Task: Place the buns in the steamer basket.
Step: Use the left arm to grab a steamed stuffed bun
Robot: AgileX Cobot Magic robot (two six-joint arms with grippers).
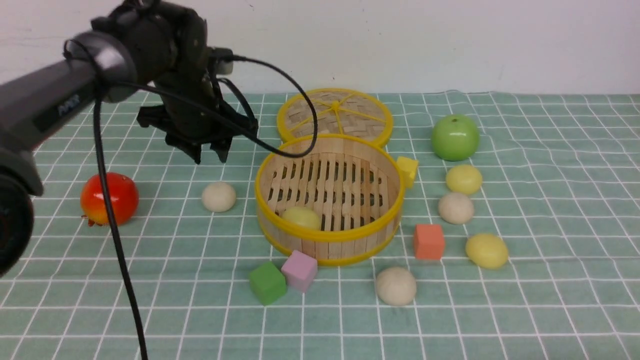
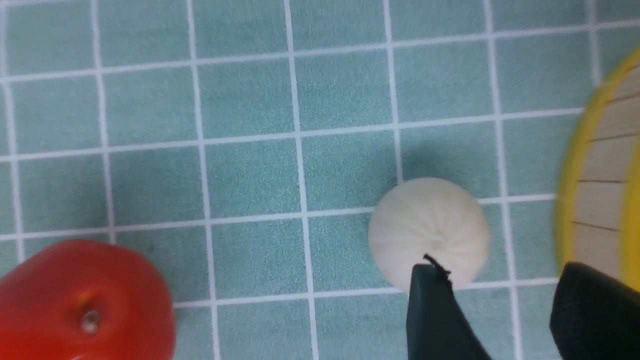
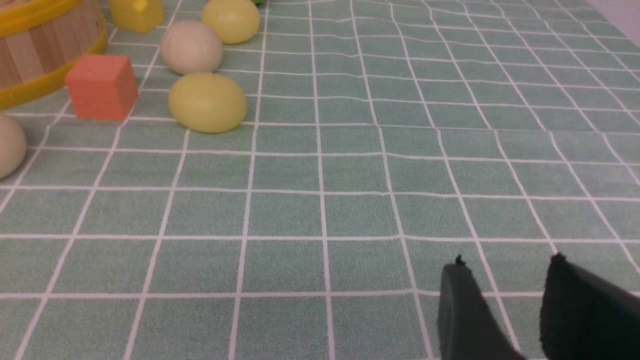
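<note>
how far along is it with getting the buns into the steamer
Done: one pale yellow bun lies in the steamer basket. In hand: nothing gripped; the left gripper hangs open above the beige bun left of the basket. Left: that bun plus four more on the cloth, yellow buns and beige buns. The right gripper is open and empty.

The left arm (image 1: 50, 107) reaches in from the left edge of the front view. Its wrist is bent so that the left claw (image 1: 209, 156) hangs in the air, pointing down. Its 2 fingers (image 2: 435, 310) stand apart with nothing between them. The right arm is outside the front view. The right wrist view shows the right claw (image 3: 507, 267), its 2 fingers (image 3: 465, 310) also parted and empty.
</note>
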